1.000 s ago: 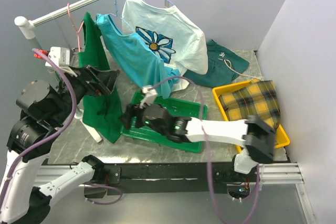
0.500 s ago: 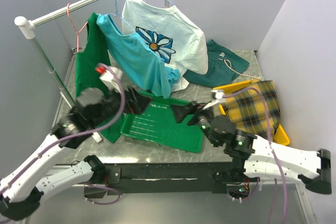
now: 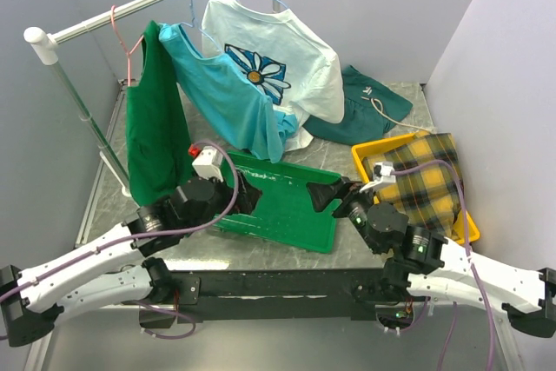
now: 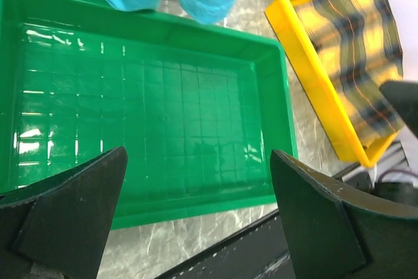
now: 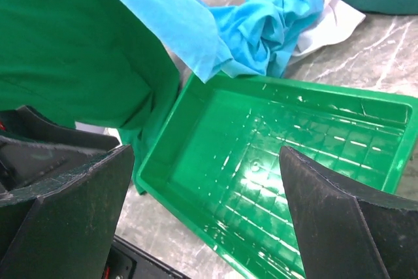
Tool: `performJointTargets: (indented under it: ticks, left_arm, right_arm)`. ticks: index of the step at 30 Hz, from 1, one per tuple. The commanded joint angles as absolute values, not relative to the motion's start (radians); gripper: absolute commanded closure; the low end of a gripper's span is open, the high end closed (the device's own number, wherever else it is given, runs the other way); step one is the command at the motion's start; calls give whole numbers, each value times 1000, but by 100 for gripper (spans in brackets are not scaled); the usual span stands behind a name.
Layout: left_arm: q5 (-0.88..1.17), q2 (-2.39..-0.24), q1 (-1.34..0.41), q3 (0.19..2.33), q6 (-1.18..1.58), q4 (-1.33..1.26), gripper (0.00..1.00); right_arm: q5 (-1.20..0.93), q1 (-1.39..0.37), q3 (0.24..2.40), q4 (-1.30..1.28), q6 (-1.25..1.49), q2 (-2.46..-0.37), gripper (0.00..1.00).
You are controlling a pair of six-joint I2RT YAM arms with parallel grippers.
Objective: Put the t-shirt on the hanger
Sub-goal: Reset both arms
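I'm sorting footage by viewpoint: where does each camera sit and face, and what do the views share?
Top external: above and behind the arm bases, looking down on the table; shows both arms, left gripper and right gripper.
Left wrist: on the left arm, looking down into the green tray, yellow bin beyond; own open fingers.
Right wrist: on the right arm, facing across the tray toward the t-shirt; own open fingers.
Shared: all three show the tray.

Right hand spread wide above green tray; t-shirt hanging left; turquoise shirt bunched at far rim.
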State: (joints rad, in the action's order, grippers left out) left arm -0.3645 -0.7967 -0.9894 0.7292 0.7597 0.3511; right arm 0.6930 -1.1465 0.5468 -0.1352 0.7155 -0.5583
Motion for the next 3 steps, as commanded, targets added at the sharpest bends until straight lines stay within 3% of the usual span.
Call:
performJointTargets:
  ticks: [1, 3]
  left_arm:
    - [-436, -790, -997, 713, 804, 305, 3]
    - [-433, -784, -997, 707, 790, 288, 3]
  right_arm:
    - [707, -1141, 560, -144, 733, -578, 0]
    - [712, -1141, 557, -147, 739, -581, 0]
